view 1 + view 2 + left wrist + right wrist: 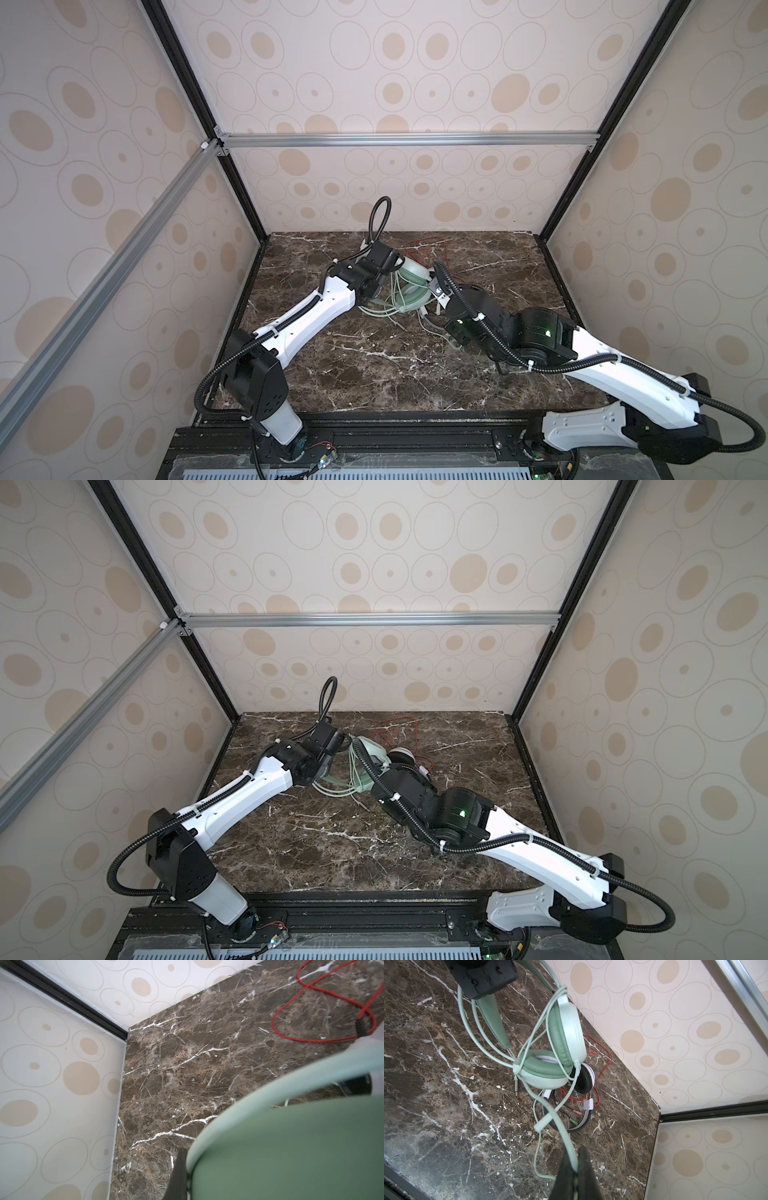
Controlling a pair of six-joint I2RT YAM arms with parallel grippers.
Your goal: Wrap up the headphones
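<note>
Mint-green plastic dominates the right wrist view, where the mint-green headset hangs by its headband from the closed left gripper. Its ear cups hang in the air over the marble table, and its pale green cable is looped in several loose turns around band and cups. The right gripper is pinched shut on that cable, and a grey plug shows just beside the lower cup. Behind that cup, down on the table, lies the white-and-black headset, its thin red cable spilled unwrapped toward the patterned wall. In the left wrist view the green headband crowds the frame with one black finger against its edge. The opposite finger is hidden, and the red cable curls on the marble beyond. In both top views the grippers meet over the far middle of the table, with the green headset between them and the red cable behind. The step in hand appears to be winding the green cable. Doing it well likely calls for the left gripper to hold the band steady while the right lays snug, even turns under light tension, so that loose loops do not slip off. It should also steer clear of the red cable so the two headsets do not tangle.
</note>
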